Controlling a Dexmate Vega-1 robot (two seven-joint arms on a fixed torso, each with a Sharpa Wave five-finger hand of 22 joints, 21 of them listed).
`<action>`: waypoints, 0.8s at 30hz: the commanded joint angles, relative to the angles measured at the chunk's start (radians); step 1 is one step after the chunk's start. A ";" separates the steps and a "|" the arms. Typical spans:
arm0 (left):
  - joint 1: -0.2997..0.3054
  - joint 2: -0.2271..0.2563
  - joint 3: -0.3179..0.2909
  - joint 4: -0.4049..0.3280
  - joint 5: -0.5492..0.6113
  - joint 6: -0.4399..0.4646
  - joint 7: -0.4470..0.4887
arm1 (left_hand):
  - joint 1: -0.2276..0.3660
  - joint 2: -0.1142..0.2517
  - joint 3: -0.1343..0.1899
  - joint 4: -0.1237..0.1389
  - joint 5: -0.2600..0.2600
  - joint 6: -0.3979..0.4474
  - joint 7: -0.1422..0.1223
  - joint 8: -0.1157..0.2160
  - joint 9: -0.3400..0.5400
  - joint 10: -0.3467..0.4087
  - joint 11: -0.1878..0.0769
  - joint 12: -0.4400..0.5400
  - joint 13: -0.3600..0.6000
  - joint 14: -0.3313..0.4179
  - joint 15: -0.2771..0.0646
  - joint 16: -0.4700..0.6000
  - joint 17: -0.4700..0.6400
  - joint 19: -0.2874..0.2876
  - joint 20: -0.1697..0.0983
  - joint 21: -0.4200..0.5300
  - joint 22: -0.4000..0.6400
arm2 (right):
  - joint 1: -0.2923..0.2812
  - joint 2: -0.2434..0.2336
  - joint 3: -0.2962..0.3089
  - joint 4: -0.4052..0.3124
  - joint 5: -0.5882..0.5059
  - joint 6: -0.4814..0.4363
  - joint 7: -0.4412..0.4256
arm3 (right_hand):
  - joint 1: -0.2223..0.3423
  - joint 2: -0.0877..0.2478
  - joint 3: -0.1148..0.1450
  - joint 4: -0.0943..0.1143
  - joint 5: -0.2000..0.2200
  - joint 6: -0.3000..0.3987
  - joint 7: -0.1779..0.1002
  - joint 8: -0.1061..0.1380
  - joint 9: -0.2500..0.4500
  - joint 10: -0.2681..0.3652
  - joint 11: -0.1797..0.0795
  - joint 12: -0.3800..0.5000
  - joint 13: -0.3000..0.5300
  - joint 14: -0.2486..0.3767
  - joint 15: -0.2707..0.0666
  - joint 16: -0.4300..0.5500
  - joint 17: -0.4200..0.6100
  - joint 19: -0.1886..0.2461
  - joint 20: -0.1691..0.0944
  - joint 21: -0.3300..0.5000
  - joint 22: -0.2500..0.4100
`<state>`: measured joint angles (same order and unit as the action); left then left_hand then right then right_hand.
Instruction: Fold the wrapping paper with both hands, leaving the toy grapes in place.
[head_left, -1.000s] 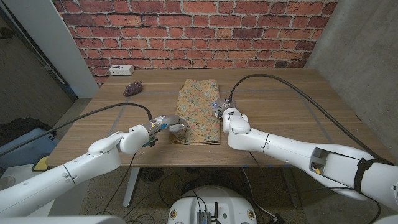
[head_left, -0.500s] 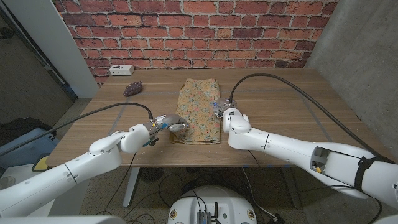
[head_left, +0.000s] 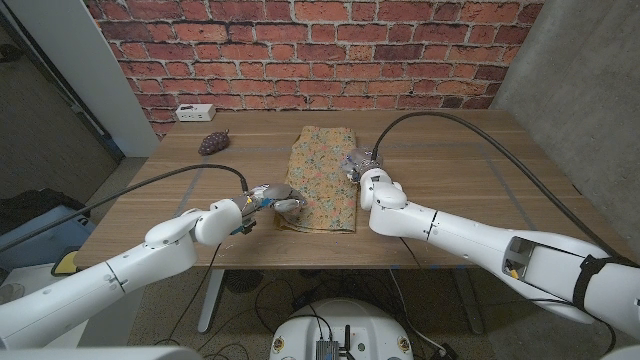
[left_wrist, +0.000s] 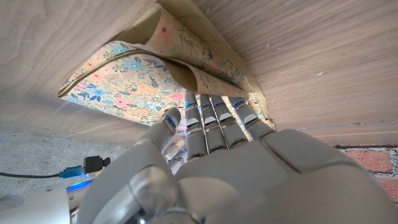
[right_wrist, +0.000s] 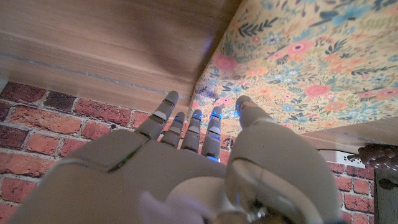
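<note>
The floral wrapping paper (head_left: 322, 180) lies folded in a long strip down the middle of the table; its stacked layers (left_wrist: 137, 81) gape at the near corner. My left hand (head_left: 272, 197) is at that near left corner, its straight fingers (left_wrist: 214, 115) touching the paper's edge, with nothing plainly gripped. My right hand (head_left: 362, 167) stands by the paper's right edge, and its spread fingertips (right_wrist: 186, 121) reach along the floral sheet (right_wrist: 311, 62). The purple toy grapes (head_left: 212, 143) sit at the back left, apart from the paper and both hands.
A white power strip (head_left: 195, 111) lies at the table's back left by the brick wall. Black cables arc over the table (head_left: 460, 160) from both arms. Bare wood stretches to the right of the paper.
My right hand has risen a little by the paper's right edge. The left hand, the paper and the grapes have stayed put.
</note>
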<state>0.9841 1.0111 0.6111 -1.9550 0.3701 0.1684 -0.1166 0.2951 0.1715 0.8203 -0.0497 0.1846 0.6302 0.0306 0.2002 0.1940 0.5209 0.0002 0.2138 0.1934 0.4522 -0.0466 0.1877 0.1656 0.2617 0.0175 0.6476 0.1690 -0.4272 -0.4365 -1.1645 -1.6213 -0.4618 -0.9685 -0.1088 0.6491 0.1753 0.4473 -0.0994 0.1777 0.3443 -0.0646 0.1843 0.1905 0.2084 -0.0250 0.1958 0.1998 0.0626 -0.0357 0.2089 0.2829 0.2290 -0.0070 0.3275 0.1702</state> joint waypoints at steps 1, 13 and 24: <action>0.019 0.005 -0.004 -0.019 0.001 0.007 0.002 | -0.009 -0.001 0.008 -0.002 -0.001 0.017 0.002 0.000 0.002 0.017 0.000 0.006 0.004 0.014 -0.005 0.002 0.002 0.049 0.044 0.006 0.006 | 0.027 0.031 0.027 0.042 -0.019 0.046 -0.049 | -0.008 -0.006 -0.005 0.001 0.003 -0.007 0.002 0.001 0.001 -0.005 0.002 -0.002 0.002 0.001 -0.036 0.009 -0.001 0.002 0.006 -0.002 0.005; 0.049 0.016 -0.016 -0.052 -0.003 0.045 0.013 | -0.013 -0.002 0.011 -0.001 -0.001 0.028 0.006 0.002 0.002 0.031 0.004 0.009 0.005 0.031 -0.006 0.004 0.002 0.053 0.044 0.003 0.006 | 0.099 0.102 0.025 0.215 0.008 0.083 -0.016 | -0.012 -0.006 -0.008 0.002 0.003 -0.009 0.000 0.001 0.001 -0.010 0.003 -0.002 0.003 -0.001 -0.036 0.009 -0.003 0.003 0.007 -0.005 0.005; 0.062 0.021 -0.021 -0.069 -0.007 0.066 0.022 | -0.014 -0.003 0.014 -0.001 -0.001 0.031 0.004 0.001 0.003 0.031 0.003 0.008 0.005 0.031 -0.004 0.001 0.001 0.055 0.043 0.000 0.006 | 0.150 0.149 0.004 0.359 0.050 0.089 0.029 | -0.015 -0.004 -0.010 0.002 0.003 -0.010 0.001 0.003 0.001 -0.009 0.006 0.000 0.003 0.000 -0.035 0.010 -0.005 0.004 0.007 -0.008 0.006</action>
<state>1.0324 1.0264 0.5965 -2.0064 0.3671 0.2119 -0.1039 0.2858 0.1729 0.8286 -0.0497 0.1846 0.6521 0.0304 0.2002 0.1940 0.5405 0.0023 0.2190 0.1950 0.4773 -0.0465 0.1818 0.1660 0.2616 0.0175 0.6448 0.1687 -0.3292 -0.3377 -1.1403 -1.4054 -0.4482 -0.8937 -0.1197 0.6434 0.1701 0.4422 -0.0942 0.1777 0.3335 -0.0644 0.1843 0.1906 0.2033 -0.0196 0.1959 0.1999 0.0626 -0.0357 0.2147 0.2785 0.2289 -0.0071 0.3211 0.1749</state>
